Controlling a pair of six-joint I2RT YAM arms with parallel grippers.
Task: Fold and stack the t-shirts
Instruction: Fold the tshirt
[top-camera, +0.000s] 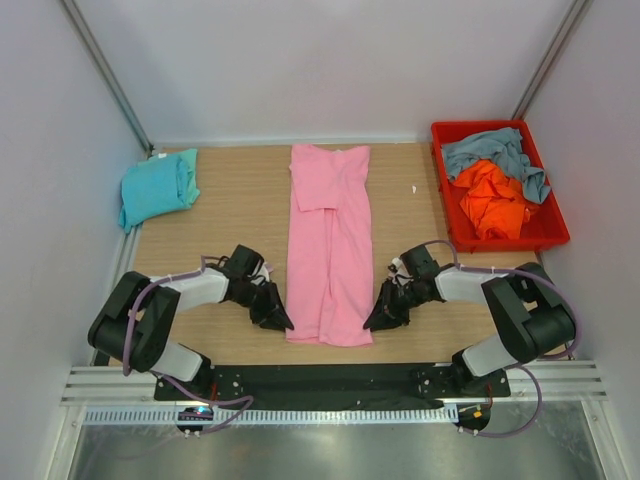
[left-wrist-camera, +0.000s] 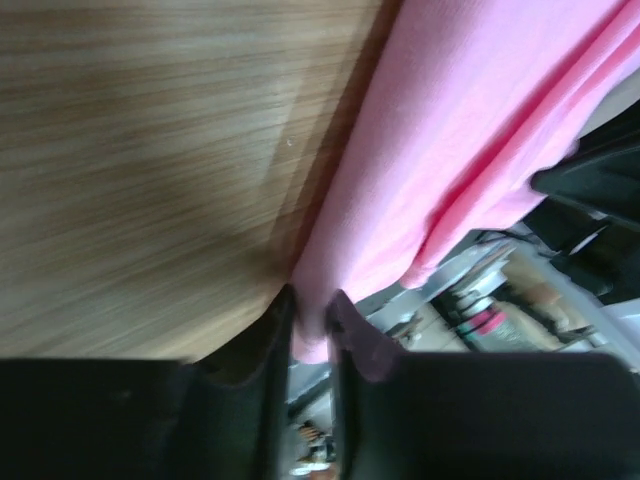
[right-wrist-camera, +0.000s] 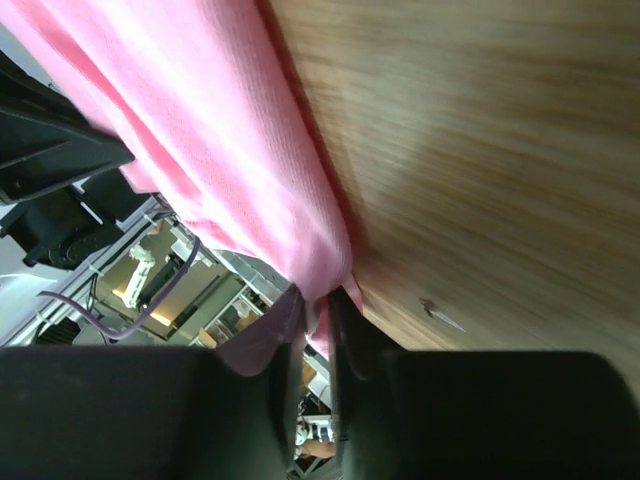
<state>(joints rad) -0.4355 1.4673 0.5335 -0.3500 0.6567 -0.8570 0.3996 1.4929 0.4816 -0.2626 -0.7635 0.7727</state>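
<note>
- The pink t-shirt (top-camera: 330, 240) lies in the middle of the table (top-camera: 230, 200), running from the upper centre of the top view down towards the arms. It is already narrowed into a long strip with a sleeve tucked in at the top.
- The left gripper (top-camera: 278, 318) sits at the strip's lower left corner. In the left wrist view its jaws are pinched onto the pink hem.
- The right gripper (top-camera: 380, 318) mirrors it at the lower right corner, and the right wrist view shows its jaws clamped on a fold of pink cloth.
- Done so far, by the look of it: a teal t-shirt (top-camera: 158, 188) rests folded at the upper left of the table, and the pink one has its lengthwise folds.
- Left to do: my guess is the near hem goes up and over towards the collar, then the pink one joins the teal.
- An orange t-shirt (top-camera: 492, 200) and a grey-blue t-shirt (top-camera: 495, 152) lie crumpled in the red bin (top-camera: 500, 243) at upper right, unfolded. That puts the task roughly a third through.
</note>
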